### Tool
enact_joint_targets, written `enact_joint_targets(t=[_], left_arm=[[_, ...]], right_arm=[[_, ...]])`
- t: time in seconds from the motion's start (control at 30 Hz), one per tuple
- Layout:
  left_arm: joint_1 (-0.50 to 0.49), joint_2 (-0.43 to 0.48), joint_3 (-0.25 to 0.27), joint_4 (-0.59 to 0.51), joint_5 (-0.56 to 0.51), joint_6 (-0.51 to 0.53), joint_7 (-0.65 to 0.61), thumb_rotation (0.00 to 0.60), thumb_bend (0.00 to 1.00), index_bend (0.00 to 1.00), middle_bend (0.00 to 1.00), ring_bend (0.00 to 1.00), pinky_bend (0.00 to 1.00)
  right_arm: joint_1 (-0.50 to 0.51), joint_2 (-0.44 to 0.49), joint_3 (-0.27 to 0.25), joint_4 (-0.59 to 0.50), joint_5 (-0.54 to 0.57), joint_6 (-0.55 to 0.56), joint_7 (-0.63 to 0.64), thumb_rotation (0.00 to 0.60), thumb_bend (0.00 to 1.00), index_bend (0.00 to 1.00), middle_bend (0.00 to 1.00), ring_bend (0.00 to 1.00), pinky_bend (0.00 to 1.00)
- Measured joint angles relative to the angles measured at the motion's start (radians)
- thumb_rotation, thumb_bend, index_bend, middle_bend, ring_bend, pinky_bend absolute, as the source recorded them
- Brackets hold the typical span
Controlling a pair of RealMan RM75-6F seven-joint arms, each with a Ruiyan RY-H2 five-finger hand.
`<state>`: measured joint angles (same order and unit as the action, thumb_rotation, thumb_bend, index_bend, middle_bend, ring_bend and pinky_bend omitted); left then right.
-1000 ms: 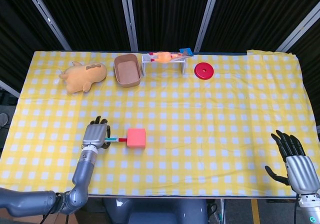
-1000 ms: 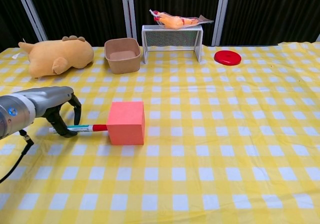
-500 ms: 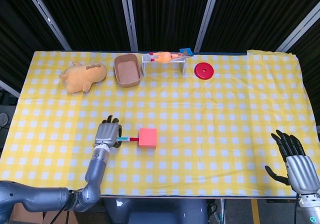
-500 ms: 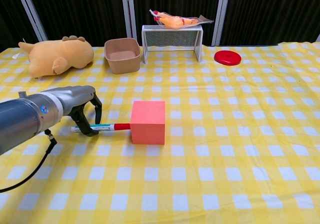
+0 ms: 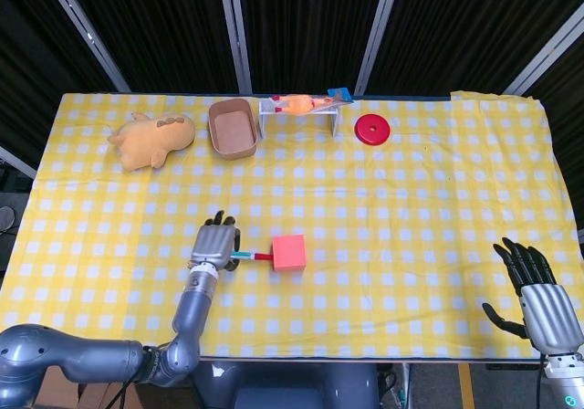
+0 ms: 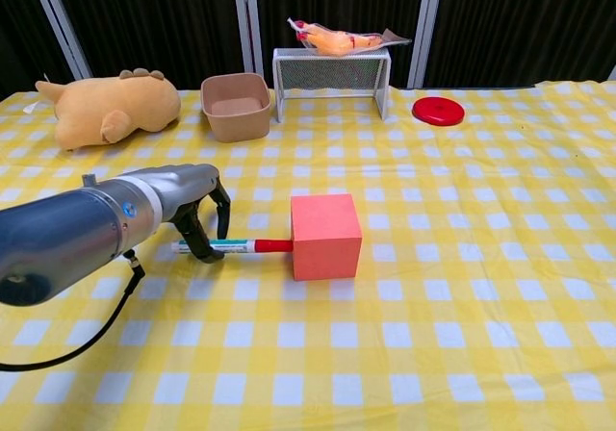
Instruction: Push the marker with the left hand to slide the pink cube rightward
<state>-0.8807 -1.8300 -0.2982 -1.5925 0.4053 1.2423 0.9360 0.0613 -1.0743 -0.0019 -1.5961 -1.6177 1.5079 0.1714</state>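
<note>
The pink cube (image 5: 288,252) (image 6: 325,236) sits on the yellow checked cloth, left of the table's middle. A marker (image 5: 255,256) (image 6: 245,246) lies flat with its red end against the cube's left face. My left hand (image 5: 215,243) (image 6: 183,195) arches over the marker's left part, and its curled fingers (image 6: 204,243) grip the barrel. The marker's far left tip pokes out past the fingers. My right hand (image 5: 538,290) hovers at the table's near right corner with its fingers spread and nothing in it; the chest view does not show it.
At the back of the table stand a tan plush toy (image 5: 151,140) (image 6: 106,109), a brown bowl (image 5: 232,127) (image 6: 236,106), a white wire rack (image 5: 301,112) (image 6: 332,75) with an orange packaged item on top, and a red disc (image 5: 372,130) (image 6: 438,112).
My left hand has moved rightward with the marker, and the pink cube has slid rightward ahead of it by about two cloth squares. The right hand has not moved.
</note>
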Motion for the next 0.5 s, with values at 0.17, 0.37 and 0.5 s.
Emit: enact_joint_targets(t=[0.17,0.37,0.5], left_arm=[[-0.025,-0.027,-0.016,0.013,-0.013,0.004,0.011,0.600,0.46,0.64,0.16,0.03,0.16],[-0.059,-0.062,-0.039,0.034,-0.027,0.006,0.028,0.600,0.46,0.64,0.16,0.03,0.16],[-0.089,-0.093,-0.054,0.050,-0.036,0.010,0.044,0.600,0.46,0.64,0.16,0.03,0.16]], right_arm=[[0.000,0.001,0.000,0.000,0.000,0.000,0.003,0.600,0.32,0.00,0.00,0.00,0.00],[0.000,0.002,-0.001,0.000,-0.001,0.000,0.006,0.600,0.32,0.00,0.00,0.00,0.00],[0.001,0.004,-0.001,0.000,-0.001,-0.001,0.011,0.600,0.32,0.00,0.00,0.00,0.00]])
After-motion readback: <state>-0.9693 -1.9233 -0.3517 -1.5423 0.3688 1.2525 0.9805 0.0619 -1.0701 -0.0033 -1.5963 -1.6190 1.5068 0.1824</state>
